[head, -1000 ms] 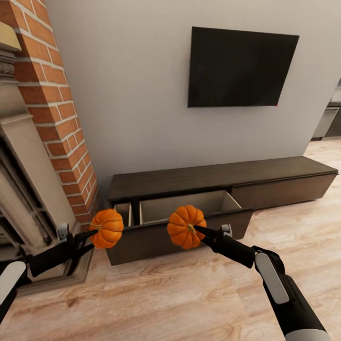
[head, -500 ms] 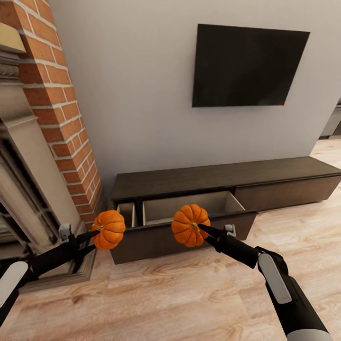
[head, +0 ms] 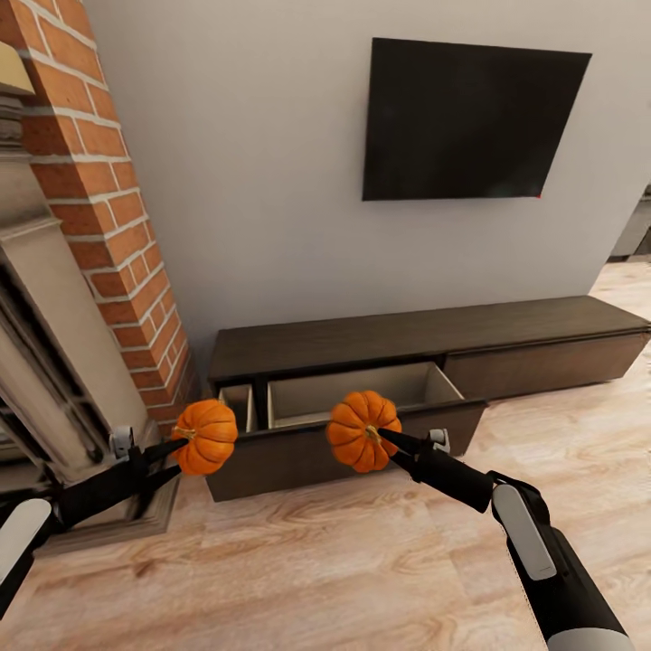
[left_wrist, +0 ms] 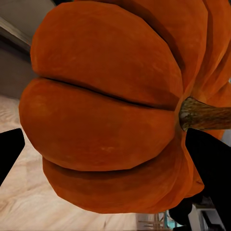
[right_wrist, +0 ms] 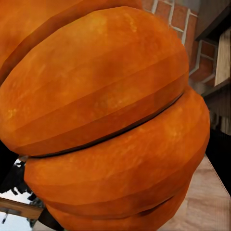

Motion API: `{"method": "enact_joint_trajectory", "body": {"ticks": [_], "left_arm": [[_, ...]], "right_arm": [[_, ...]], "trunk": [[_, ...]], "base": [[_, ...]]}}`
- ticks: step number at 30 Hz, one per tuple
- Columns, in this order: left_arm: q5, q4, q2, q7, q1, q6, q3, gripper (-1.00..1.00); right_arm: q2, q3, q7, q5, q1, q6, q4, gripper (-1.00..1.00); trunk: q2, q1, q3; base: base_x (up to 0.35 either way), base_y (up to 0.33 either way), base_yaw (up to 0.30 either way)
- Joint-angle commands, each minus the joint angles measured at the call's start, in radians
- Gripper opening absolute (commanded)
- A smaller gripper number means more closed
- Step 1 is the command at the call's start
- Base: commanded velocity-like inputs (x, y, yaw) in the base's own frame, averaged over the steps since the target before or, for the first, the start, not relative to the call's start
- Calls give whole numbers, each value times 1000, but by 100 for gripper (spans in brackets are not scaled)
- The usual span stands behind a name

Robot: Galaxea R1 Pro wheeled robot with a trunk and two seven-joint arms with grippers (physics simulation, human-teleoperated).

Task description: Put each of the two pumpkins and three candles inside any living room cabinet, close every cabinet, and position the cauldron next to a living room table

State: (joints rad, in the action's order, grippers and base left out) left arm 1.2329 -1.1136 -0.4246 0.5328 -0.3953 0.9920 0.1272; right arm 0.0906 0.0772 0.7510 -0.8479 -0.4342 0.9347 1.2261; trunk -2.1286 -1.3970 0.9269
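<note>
Both arms reach forward toward the cabinet (head: 425, 339), the left gripper (head: 178, 440) and right gripper (head: 378, 436) each clamped on a pumpkin's body.

Open air over the pulled-out drawer (head: 362, 389) of the cabinet (head: 425, 330): its pale inside lies bare, with room to drop in from above. The drawer's dark front panel (head: 298, 452) rises between both tools and that space. Left tool (head: 179, 443) is hemmed by the brick column (head: 108, 226) and fireplace surround (head: 54, 362). Right tool (head: 384, 438) has clear wood floor (head: 362, 561) around it.
</note>
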Motion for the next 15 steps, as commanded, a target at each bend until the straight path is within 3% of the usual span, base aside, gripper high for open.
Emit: {"method": "enact_joint_trajectory", "body": {"ticks": [1,15], "left_arm": [[-3,-1,0,3,-1,5,2,-100],[-9,-5,3,2,0,5,0,-100]], "right_arm": [[0,1,4,-2,-1,6,0,-100],[0,1,4,-2,-1,6,0,-100]], "trunk": [[0,0,1],[0,0,1]], "base": [[0,-259,-119],[0,-280,-264]]}}
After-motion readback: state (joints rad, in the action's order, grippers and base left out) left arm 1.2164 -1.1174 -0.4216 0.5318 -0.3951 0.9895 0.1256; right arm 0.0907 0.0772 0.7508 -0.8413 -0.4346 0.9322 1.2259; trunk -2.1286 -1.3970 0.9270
